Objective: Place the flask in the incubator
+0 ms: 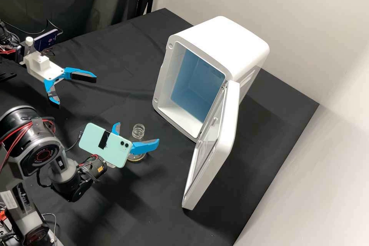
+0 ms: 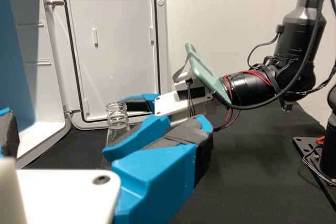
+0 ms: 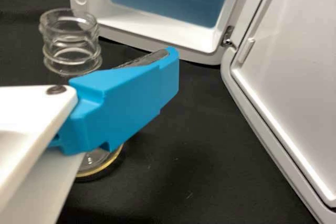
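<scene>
A clear glass flask point(image 1: 138, 130) stands upright on the black bench, a little left of the incubator's opening. My right gripper point(image 1: 137, 135) is open, with one blue finger on each side of the flask. In the right wrist view one finger point(image 3: 126, 98) crosses in front of the flask point(image 3: 69, 40), whose base rests on the cloth. The white incubator point(image 1: 230, 42) shows a blue interior, and its door point(image 1: 217, 134) hangs open toward the front. My left gripper point(image 1: 73, 86) is open and holds nothing, above the bench to the back left of the flask. Its own view looks at the flask point(image 2: 116, 121) from there.
A teal phone-like plate point(image 1: 105, 144) sits on the right arm's wrist. A dark device point(image 1: 48, 38) and cables lie at the back left. The bench edge point(image 1: 276, 177) runs diagonally on the right, close behind the open door.
</scene>
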`<action>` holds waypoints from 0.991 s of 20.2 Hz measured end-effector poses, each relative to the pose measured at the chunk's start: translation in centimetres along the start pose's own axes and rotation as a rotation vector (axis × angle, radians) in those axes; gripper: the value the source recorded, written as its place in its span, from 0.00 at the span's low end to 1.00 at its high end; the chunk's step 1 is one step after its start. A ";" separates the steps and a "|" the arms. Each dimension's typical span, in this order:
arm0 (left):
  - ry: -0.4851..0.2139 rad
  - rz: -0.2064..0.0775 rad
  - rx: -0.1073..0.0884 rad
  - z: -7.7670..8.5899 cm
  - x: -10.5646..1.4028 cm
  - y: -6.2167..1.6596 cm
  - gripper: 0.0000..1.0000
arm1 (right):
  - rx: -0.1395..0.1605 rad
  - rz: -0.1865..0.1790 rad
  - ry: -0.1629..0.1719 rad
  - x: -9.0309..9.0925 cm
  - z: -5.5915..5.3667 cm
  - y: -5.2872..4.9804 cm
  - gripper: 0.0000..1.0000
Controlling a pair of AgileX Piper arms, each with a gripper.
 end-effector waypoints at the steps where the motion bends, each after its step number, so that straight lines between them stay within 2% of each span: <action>1: 0.000 0.000 0.000 0.0 0.0 0.00 1.00 | -0.005 -0.010 -0.005 0.1 0.1 -0.2 1.00; 5: -0.006 -0.001 0.000 0.1 0.0 -0.03 1.00 | -0.018 -0.017 -0.012 0.7 0.4 -0.2 1.00; 8: -0.008 -0.004 -0.001 0.2 0.0 -0.09 1.00 | -0.025 0.000 -0.025 1.2 0.5 0.0 1.00; 12: -0.009 -0.001 0.001 0.2 0.0 -0.02 1.00 | -0.016 -0.002 -0.044 1.8 0.9 0.0 1.00; 16: -0.009 -0.001 0.001 0.2 0.0 -0.02 1.00 | -0.007 -0.007 -0.074 2.9 2.1 0.0 1.00; 20: -0.009 -0.001 0.001 0.2 0.0 -0.02 1.00 | -0.012 0.002 -0.066 3.4 2.6 0.4 1.00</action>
